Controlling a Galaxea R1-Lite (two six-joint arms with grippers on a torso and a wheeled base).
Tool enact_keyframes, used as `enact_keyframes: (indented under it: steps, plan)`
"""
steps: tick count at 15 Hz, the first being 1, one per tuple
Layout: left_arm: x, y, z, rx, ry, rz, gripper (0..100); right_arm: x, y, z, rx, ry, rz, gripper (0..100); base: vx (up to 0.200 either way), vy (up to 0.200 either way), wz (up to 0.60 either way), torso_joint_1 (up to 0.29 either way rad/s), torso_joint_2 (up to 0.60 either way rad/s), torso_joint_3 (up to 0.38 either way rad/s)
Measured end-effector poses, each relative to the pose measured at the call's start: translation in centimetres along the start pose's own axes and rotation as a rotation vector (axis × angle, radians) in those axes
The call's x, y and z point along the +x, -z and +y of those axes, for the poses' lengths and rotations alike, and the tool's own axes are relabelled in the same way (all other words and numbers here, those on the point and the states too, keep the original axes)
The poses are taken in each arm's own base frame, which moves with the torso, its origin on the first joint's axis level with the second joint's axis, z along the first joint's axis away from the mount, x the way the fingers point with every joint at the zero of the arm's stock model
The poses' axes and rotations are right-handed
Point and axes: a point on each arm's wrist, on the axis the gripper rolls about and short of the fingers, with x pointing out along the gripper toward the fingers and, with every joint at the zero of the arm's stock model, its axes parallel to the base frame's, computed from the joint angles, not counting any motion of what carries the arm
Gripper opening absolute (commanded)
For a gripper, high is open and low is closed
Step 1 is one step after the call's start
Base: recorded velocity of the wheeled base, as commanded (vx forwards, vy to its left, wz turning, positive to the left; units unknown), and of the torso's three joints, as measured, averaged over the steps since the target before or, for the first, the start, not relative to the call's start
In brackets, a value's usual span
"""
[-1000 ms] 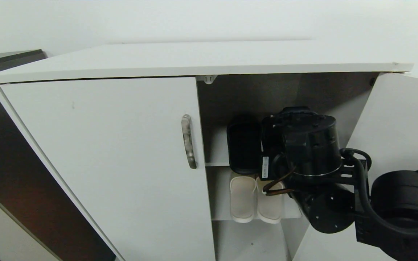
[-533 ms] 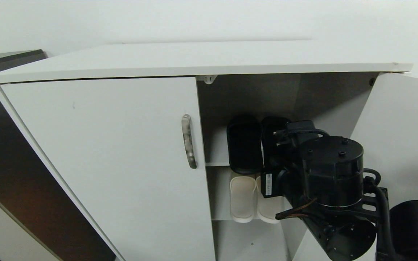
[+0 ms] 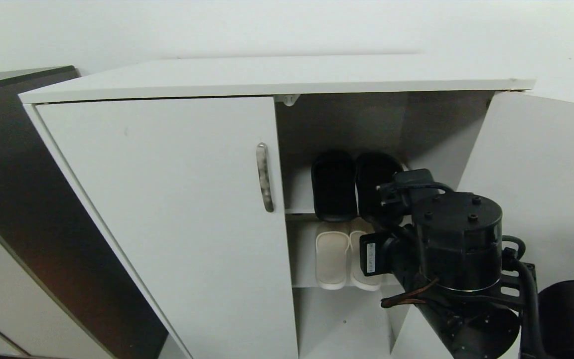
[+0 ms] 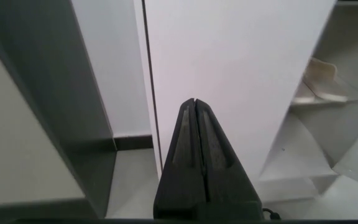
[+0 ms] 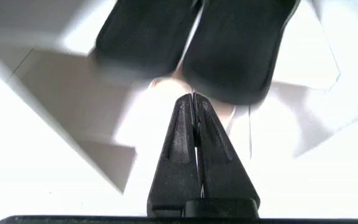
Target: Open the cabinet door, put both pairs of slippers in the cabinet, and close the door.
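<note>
The white cabinet (image 3: 267,75) has its right door (image 3: 541,189) swung open and its left door (image 3: 167,199) closed. A black pair of slippers (image 3: 334,184) lies on the upper shelf and a white pair (image 3: 332,254) on the shelf below. My right arm (image 3: 451,239) hangs just in front of the open compartment. Its gripper (image 5: 193,99) is shut and empty, pointing at the black slippers (image 5: 229,43) a short way off. My left gripper (image 4: 194,102) is shut and empty, facing the closed left door (image 4: 229,62), with a white slipper (image 4: 322,90) off to one side.
A metal handle (image 3: 264,177) runs down the closed door's inner edge. A dark-sided piece of furniture stands to the left of the cabinet. The cabinet's bottom compartment (image 3: 342,319) is bare. A white wall stands behind.
My right arm has drawn back out of the cabinet and dropped lower, uncovering the second black slipper. The head camera has shifted, so the cabinet sits differently in view.
</note>
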Motion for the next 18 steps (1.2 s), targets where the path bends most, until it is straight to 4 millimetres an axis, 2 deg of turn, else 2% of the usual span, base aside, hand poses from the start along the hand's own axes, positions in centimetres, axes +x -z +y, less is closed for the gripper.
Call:
enact_keyframes:
  steps: [18]
  plan:
    - [0.0,0.01,0.0,-0.002,-0.002,0.001,0,0.04,0.54,-0.1,-0.012,0.003,0.013,0,-0.2,0.0,0.0,0.002,0.0,0.001]
